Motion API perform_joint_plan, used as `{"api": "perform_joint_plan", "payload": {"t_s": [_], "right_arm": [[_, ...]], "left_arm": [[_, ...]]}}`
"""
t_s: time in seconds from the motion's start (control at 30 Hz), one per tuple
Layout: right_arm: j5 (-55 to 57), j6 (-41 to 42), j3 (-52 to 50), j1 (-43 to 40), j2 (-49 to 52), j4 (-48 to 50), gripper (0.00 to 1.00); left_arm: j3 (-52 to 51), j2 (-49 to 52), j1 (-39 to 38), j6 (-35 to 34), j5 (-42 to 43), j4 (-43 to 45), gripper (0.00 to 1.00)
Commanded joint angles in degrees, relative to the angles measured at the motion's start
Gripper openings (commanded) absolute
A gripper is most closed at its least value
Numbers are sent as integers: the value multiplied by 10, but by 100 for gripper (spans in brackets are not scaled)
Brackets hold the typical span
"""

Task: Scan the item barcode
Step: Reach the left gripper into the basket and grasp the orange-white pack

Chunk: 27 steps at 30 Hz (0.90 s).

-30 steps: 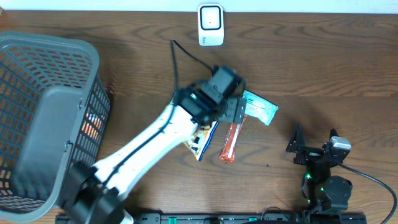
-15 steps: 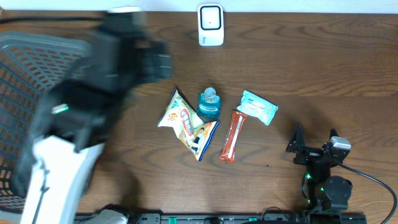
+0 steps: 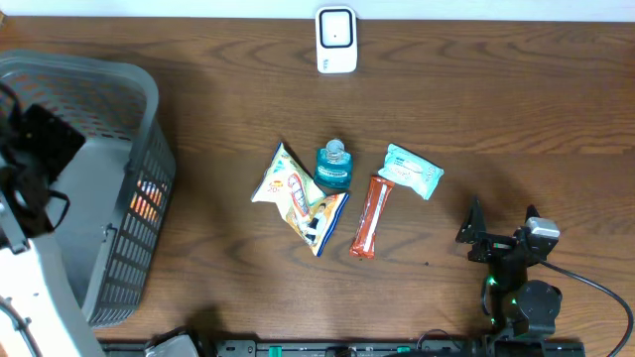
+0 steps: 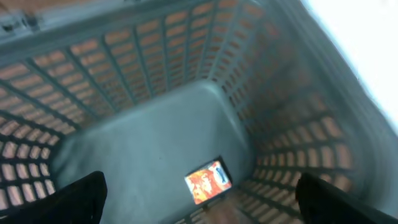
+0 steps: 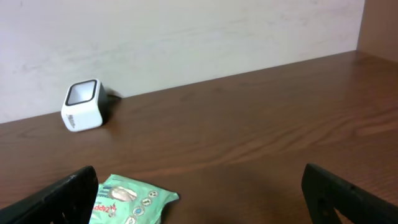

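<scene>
A grey plastic basket [image 3: 79,71] with a rounded rim and latticed walls stands at the left end of the brown wooden desk [image 3: 516,109], well apart from everything else on it. Seen from the left wrist, an orange printed packet [image 4: 208,181] lies flat on the basket's solid grey floor, close to one latticed wall, and from overhead a patch of orange shows through the lattice on the basket's side. A pale, faintly scuffed wall [image 5: 186,37] rises along the far edge of the desk.
</scene>
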Motion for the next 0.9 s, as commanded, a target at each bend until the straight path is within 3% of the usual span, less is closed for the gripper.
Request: {"api": "perform_joint_plan", "payload": {"t_s": [0.0,0.33,0.73,0.87], "right_arm": [[3,-4,-1,2,-3,-1,99],[3,-4,-1,2,-3,-1,99],[3,-4,-1,2,-3,-1,99],[3,-4,-1,2,-3,-1,99]], "left_arm": [[-81,9,58,-4,107,30,97],[-259,75,79,31,153,122,97],[-266,241,77,47,178,167,97],[-266,281,74,101,237,192,98]]}}
